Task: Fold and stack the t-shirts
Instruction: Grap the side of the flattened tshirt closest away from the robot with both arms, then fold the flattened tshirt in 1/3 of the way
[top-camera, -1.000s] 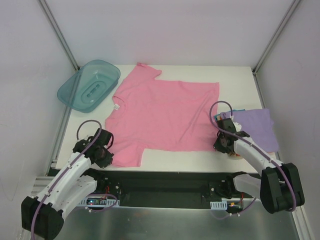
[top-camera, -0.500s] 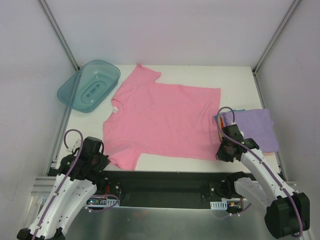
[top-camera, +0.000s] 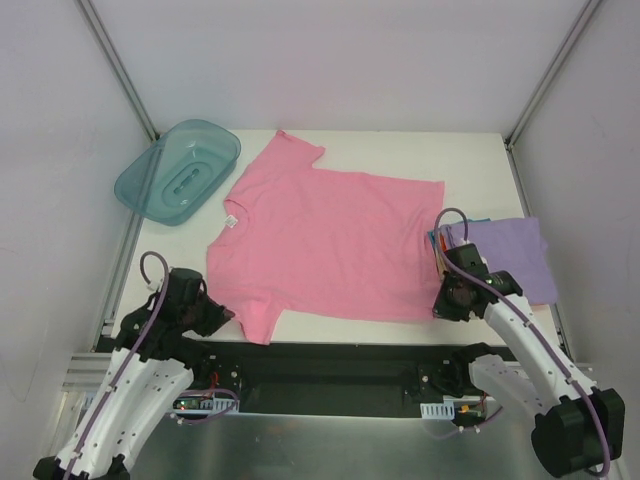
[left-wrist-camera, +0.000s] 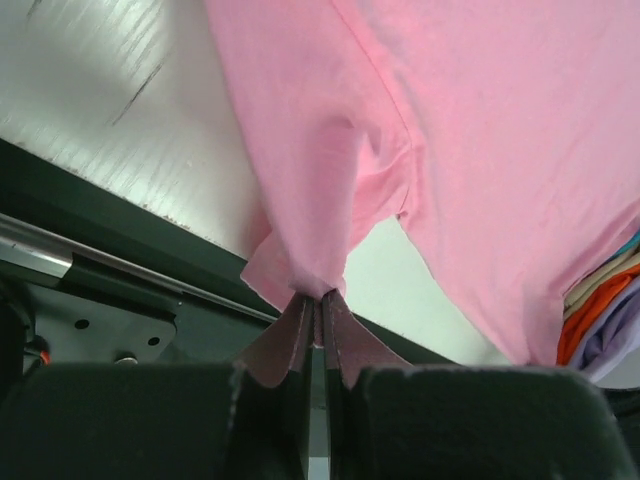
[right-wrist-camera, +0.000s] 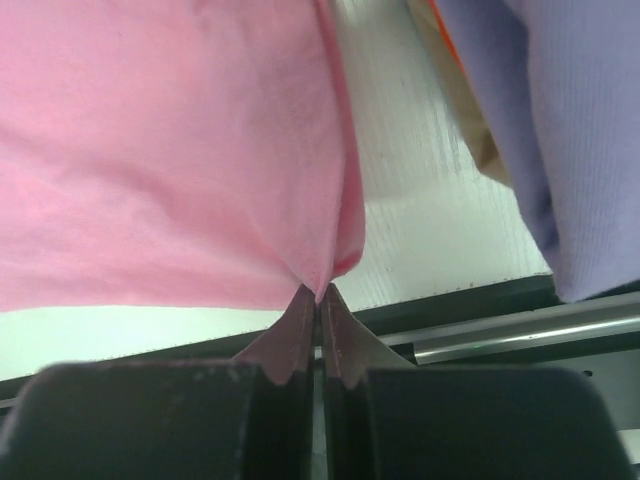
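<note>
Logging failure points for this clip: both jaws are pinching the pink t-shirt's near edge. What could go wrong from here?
1. The left jaws hold only a thin tip of the pink t-shirt's near sleeve; it may slip out when lifted.
2. The right jaws grip the hem corner close beside the folded lavender t-shirt; a swing could drag it.
3. The shirt lies skewed, so the fold may come out crooked.

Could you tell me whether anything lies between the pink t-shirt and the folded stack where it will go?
Nothing visible except the right gripper itself, shut on the near corner of the pink t-shirt, beside the lavender-topped stack.
</note>
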